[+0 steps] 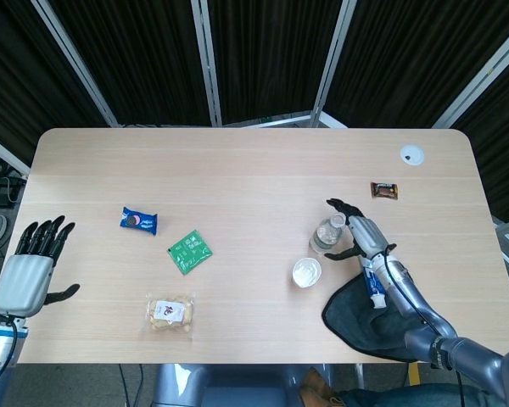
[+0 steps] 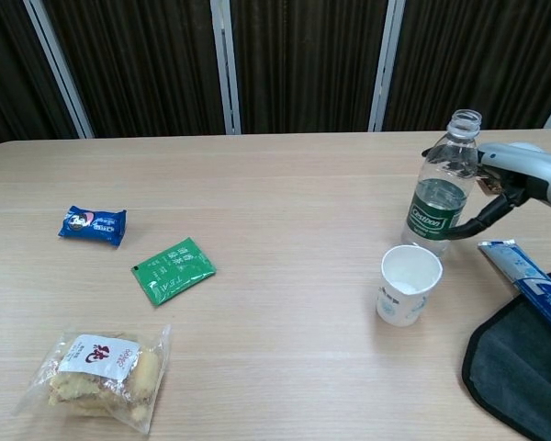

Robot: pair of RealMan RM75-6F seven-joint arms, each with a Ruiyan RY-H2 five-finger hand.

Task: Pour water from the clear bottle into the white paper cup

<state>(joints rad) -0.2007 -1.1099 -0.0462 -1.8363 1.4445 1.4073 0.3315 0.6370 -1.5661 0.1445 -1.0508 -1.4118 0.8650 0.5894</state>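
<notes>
While the clear bottle (image 2: 443,190) stands uncapped and upright on the bench (image 1: 254,170), the right hand (image 1: 362,235) is seen just beside it with fingers spread; from the chest view one dark finger (image 2: 482,219) curves to the bottle's lower label, and whether it actually touches cannot be told. Nothing is gripped by this hand. Water is visible in the lower part of the bottle. The white paper cup (image 2: 409,285) is set upright just in front of the bottle, near but apart from it.

The left hand (image 1: 30,267) is held off the bench's left edge, fingers extended and apart, holding nothing.

The bench surface is pale wood-grain laminate with rounded corners. Lying on it are recorded: a blue snack packet (image 2: 93,224), a green sachet (image 2: 174,269), a clear bag of biscuits (image 2: 101,372), a small brown wrapped sweet (image 1: 385,191) and a white round disc (image 1: 411,154) near the far right corner. A dark cloth (image 2: 523,367) is spread at the near right edge, with a blue-and-white tube (image 2: 526,280) lying partly on it.

Behind the bench, black pleated curtains (image 2: 303,64) are hung between pale metal posts (image 2: 223,66).
</notes>
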